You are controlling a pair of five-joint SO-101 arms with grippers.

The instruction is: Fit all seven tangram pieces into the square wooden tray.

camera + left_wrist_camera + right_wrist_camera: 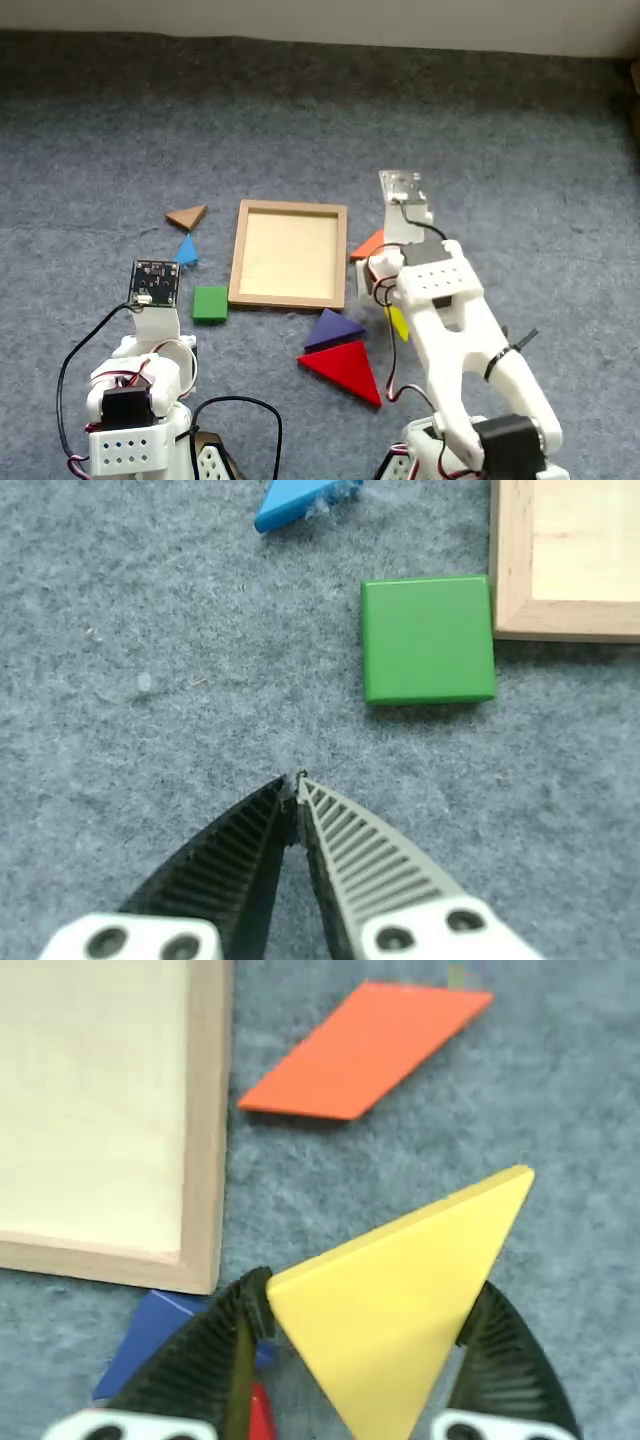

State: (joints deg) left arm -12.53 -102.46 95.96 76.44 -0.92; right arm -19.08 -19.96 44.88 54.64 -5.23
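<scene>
The square wooden tray (238,250) lies mid-table with nothing in it; its rim also shows in the right wrist view (205,1110). My right gripper (372,1295) is shut on the yellow triangle (400,1300), just off the tray's near right corner; a sliver of that yellow triangle (398,322) peeks out under the arm. An orange parallelogram (365,1050) lies by the tray's right side. The purple triangle (333,328) and red triangle (345,368) lie in front of the tray. My left gripper (298,780) is shut and empty, short of the green square (428,640).
A blue triangle (187,250) and a brown triangle (187,216) lie left of the tray. The tray's corner (510,570) touches the green square's side. Grey carpet stretches bare behind the tray and at far left.
</scene>
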